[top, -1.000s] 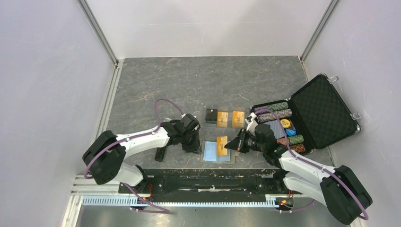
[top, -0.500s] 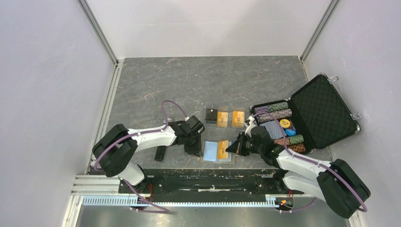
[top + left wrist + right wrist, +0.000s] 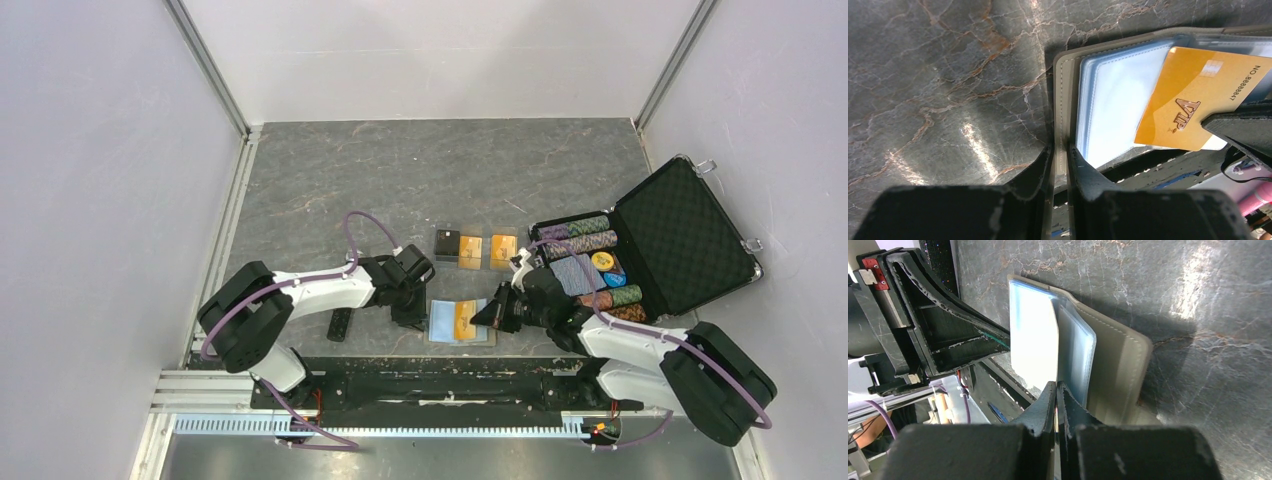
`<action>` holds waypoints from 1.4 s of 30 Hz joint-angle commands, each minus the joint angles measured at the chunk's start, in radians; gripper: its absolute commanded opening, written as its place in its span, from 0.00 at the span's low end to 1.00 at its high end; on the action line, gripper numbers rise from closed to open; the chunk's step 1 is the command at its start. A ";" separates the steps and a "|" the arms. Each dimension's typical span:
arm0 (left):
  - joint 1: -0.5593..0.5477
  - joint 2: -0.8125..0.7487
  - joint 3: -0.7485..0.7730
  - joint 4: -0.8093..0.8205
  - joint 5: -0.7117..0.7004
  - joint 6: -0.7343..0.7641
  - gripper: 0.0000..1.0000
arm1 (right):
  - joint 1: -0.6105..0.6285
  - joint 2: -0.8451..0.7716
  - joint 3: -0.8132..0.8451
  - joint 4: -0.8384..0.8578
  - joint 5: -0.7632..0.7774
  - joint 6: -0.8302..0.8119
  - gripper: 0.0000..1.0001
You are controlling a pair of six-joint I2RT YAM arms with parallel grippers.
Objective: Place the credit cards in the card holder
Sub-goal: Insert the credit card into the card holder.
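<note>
The card holder [image 3: 445,322] lies open near the table's front edge, pale blue inside and grey-tan outside. My left gripper [image 3: 1061,160] is shut on the left edge of its cover [image 3: 1063,100]. My right gripper [image 3: 1056,392] is shut on an orange-gold credit card [image 3: 1193,95], which slants over the holder's clear sleeves. In the right wrist view this card shows only as a thin edge [image 3: 1055,340] next to the sleeves and the cover [image 3: 1118,365]. Behind the holder lie a black card [image 3: 447,240] and two orange-gold cards [image 3: 470,250] [image 3: 503,248].
An open black chip case [image 3: 690,235] with rows of poker chips [image 3: 590,240] stands to the right, close to my right arm. A small black bar [image 3: 340,324] lies left of my left gripper. The black base rail [image 3: 430,380] runs just in front of the holder.
My left jaws have narrowed onto the holder's left cover edge. The right gripper has moved a little lower with the orange-gold card.
</note>
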 commanded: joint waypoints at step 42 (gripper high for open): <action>-0.030 -0.020 0.092 -0.054 -0.054 0.057 0.27 | 0.167 0.174 0.158 -0.045 0.109 -0.032 0.38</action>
